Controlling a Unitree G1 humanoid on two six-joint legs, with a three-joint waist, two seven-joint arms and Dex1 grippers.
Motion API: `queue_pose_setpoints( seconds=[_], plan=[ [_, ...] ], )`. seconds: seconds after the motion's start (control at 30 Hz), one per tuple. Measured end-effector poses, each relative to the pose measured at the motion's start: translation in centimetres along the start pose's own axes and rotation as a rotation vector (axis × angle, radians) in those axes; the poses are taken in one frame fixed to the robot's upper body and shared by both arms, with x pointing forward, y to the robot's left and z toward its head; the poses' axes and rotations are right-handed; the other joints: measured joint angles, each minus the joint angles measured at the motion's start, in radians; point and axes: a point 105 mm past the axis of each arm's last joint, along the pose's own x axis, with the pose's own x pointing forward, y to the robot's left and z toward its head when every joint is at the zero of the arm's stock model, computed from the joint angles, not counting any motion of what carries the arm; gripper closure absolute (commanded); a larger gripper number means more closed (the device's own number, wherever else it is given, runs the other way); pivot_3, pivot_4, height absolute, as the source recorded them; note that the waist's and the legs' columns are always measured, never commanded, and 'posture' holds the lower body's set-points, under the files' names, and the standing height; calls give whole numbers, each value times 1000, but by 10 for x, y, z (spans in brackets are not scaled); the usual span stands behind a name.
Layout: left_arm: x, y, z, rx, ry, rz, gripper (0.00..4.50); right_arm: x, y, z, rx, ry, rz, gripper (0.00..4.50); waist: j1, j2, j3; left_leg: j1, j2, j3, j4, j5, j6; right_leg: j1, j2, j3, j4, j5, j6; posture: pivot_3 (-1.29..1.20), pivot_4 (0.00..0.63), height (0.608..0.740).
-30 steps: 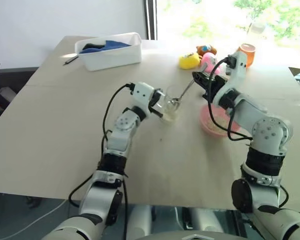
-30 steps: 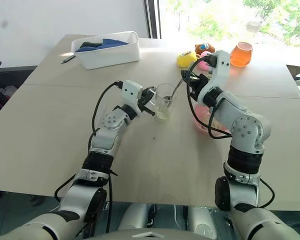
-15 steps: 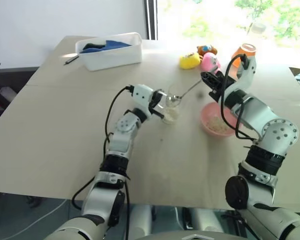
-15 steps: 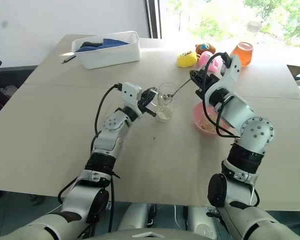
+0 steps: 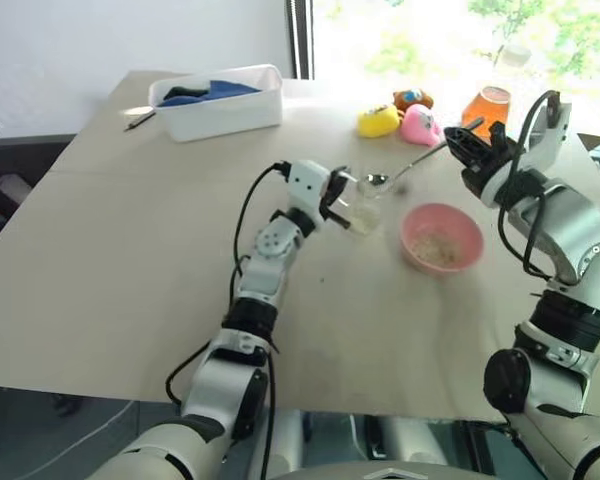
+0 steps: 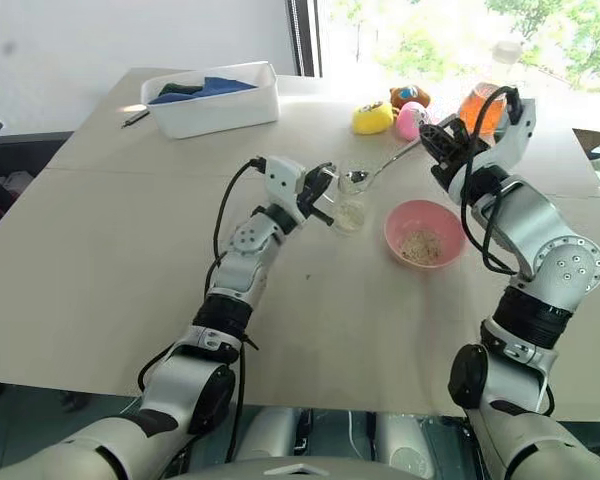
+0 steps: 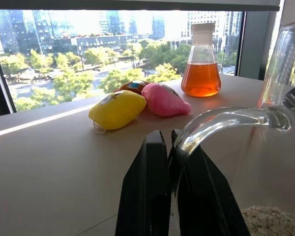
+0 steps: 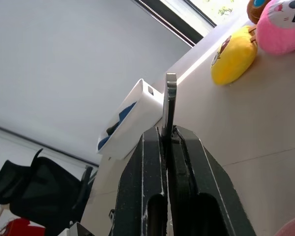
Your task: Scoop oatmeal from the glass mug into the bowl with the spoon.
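On the pale wooden table [image 5: 110, 260], nearest, sits the shallow round pink bowl [image 5: 441, 236] with a thin patch of flaky beige oatmeal [image 5: 438, 250]. Beside it, the left gripper [image 5: 338, 196] has its jaws pinched on the curved handle of the clear glass mug [image 5: 363, 205]; the mug's walls are hard to trace. Farther off, the right gripper [image 5: 470, 152] has its jaws clamped on the slim silver spoon [image 5: 400, 174], whose long axis slants down from them, its scoop inside the mug, below its rim.
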Motion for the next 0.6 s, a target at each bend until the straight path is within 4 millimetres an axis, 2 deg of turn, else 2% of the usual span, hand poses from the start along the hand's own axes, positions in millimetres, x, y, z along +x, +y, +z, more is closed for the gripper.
queue_pose_setpoints(
  seconds=[0.27, 0.6],
  plan=[
    [9, -2, -1, 42, -5, -22, 4452, -14, -4, 17, 5, -51, -31, 4500, 2, 0, 0, -1, 0, 0, 0, -1, 2, 0, 0, 0, -1, 0, 0, 0, 150, 740],
    [14, -3, 5, 65, -30, -33, 4452, -23, 0, 25, 66, -109, -26, 4500, 2, 0, 0, 0, 0, 1, 0, -1, 2, 0, 1, 1, -1, 0, 1, 0, 150, 740]
  ],
)
